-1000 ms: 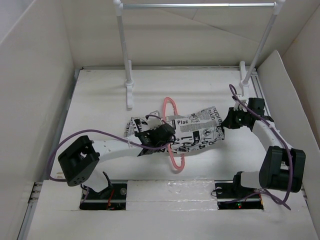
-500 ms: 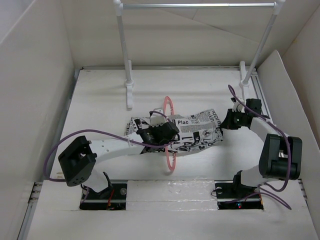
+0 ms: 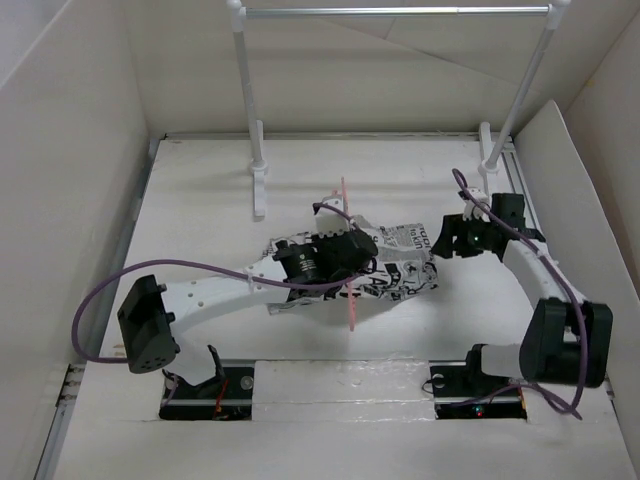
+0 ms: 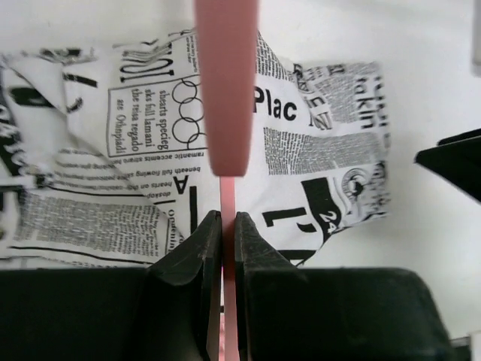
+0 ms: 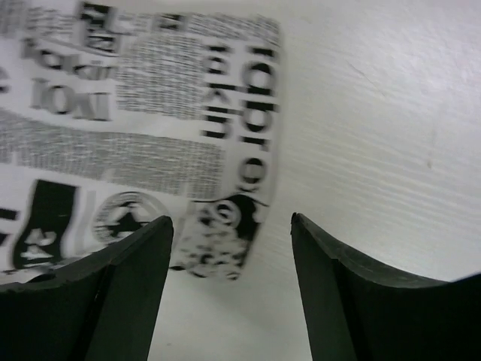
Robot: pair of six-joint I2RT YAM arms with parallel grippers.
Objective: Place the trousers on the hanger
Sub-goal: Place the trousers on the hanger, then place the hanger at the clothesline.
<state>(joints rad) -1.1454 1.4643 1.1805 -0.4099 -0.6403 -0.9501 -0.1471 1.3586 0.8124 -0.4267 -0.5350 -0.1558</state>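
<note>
Trousers (image 3: 400,265) of white cloth with black newspaper print hung draped through the raised hanger above the middle of the white table (image 3: 200,190). Plain white walls (image 3: 70,150) closed in the table on the left, right and far sides. At the far edge stood a rack (image 3: 395,11) with two white posts and a silver bar across the top, well apart from the cloth.

The left gripper (image 3: 352,255) hung over the left part of the trousers, its jaws pinched narrow on the hanger (image 3: 352,310), a slim pale pink rod. From above the hanger showed edge-on as a thin line running near to far across the cloth. In the left wrist view the two black fingers (image 4: 188,256) pressed on the pink rod (image 4: 225,90) from both sides, with the printed cloth (image 4: 316,150) below them.

The right gripper (image 3: 440,243) sat at the right end of the trousers, close above the table. Its jaws stood wide apart and gripped nothing. In the right wrist view the hem of the cloth (image 5: 150,135) reached into the gap beside one finger (image 5: 120,286), while the other finger was over bare table
</note>
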